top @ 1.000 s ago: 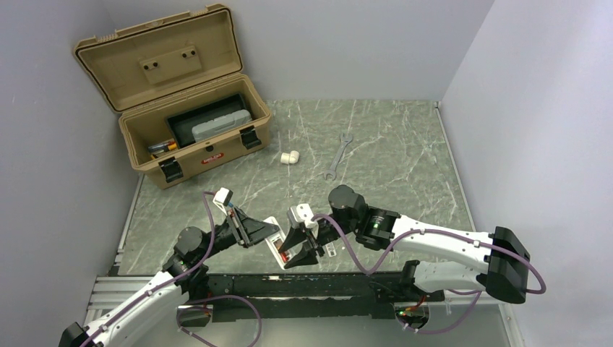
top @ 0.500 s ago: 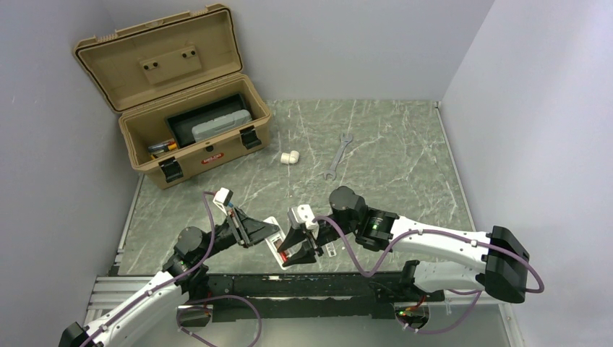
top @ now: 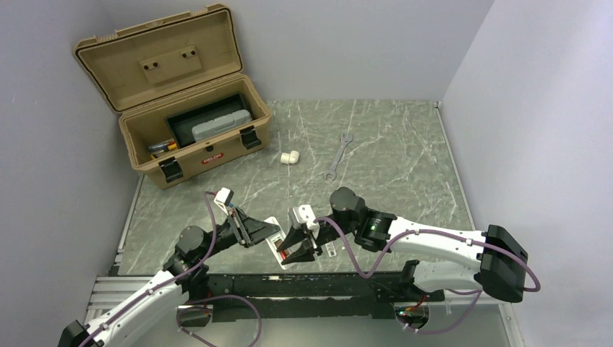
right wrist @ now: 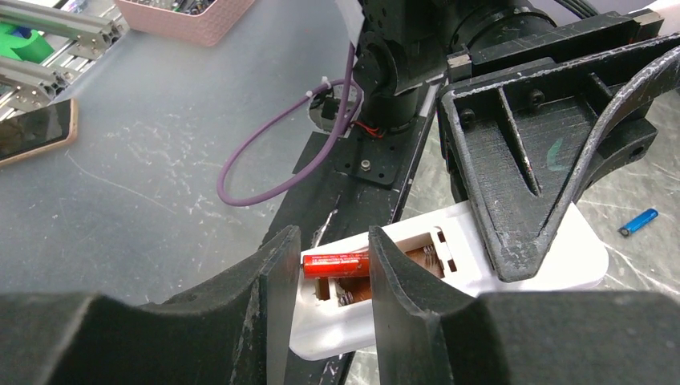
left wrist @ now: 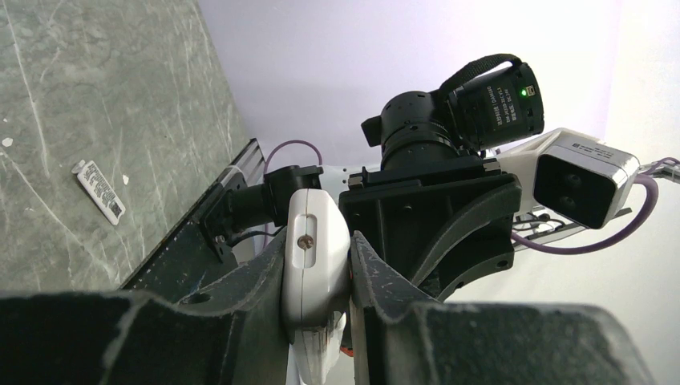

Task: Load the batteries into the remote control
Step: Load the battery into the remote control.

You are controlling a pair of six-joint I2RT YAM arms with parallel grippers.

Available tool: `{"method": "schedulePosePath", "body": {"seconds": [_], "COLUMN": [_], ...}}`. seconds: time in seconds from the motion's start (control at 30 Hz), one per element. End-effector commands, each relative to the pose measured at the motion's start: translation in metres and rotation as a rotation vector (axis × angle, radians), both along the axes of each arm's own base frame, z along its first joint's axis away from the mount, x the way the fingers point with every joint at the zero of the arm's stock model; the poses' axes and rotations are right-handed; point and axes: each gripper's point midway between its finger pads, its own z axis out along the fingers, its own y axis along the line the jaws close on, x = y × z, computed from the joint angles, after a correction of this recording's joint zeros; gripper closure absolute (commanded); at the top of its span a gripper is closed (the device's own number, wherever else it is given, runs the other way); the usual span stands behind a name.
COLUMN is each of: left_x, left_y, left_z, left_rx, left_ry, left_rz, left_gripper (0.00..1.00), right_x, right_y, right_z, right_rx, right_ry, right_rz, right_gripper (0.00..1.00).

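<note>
Pinching battery (right wrist: 335, 262): right claw (right wrist: 333, 241) | clamping remote control (left wrist: 314, 233): left claw (left wrist: 317, 273)

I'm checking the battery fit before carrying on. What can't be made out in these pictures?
- Right wrist view: the right jaws flank the battery, hiding its end contacts and whether it is seated in the remote.
- Left wrist view: the remote's battery side faces away; only one end shows between the left jaws.
- Top view: both jaws crowd over the remote, and the battery is too small to judge.
</note>
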Motion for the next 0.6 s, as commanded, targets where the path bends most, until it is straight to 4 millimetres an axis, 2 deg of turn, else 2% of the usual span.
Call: {"method": "schedulePosePath", "body": {"seconds": [0.0,0.57], "left_x": [-0.006,-0.008], "left_y": [0.003,0.003], "left_z": [0.013,0.018], "left_rx": [-0.065,-0.08], "left_ry": [-0.06,-0.075], "left_rz": [-0.011,-0.024], "left_gripper": [1.0,1.0], "right_x": [0.002,0.015], "right_y": [0.0,0.004], "right_z": [-0.011,-0.02], "right_rx": [-0.01,-0.019], "right_ry": [0.003,0.017], "right_rz": [0.003,-0.005], "right_gripper": [0.61,0.62]}}
